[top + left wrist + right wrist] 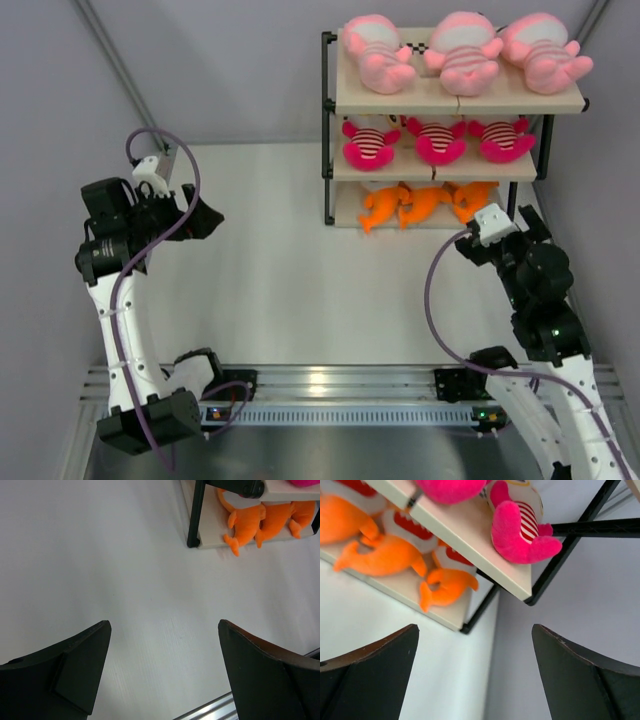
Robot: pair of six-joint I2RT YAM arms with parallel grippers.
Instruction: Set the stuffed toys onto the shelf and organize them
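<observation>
The shelf [345, 100] stands at the back right. Three pale pink stuffed toys [465, 50] lie on its top board, three hot-pink ones [438, 142] on the middle board and three orange fish [428, 202] on the bottom board. My right gripper [527, 222] hovers open just in front of the shelf's near right corner. In the right wrist view its jaws [475, 627] are empty, below an orange fish [445, 587] and a hot-pink toy [520, 530]. My left gripper [205, 218] hangs open and empty over the table at the left, its jaws [165, 625] framing bare tabletop, with the orange fish [245, 525] far off.
The white table [270, 270] is enclosed by grey walls, and the right wall [600, 200] runs close beside the shelf and my right arm. A metal rail [330, 380] with both arm bases spans the near edge. A black shelf post [560, 560] crosses the right wrist view.
</observation>
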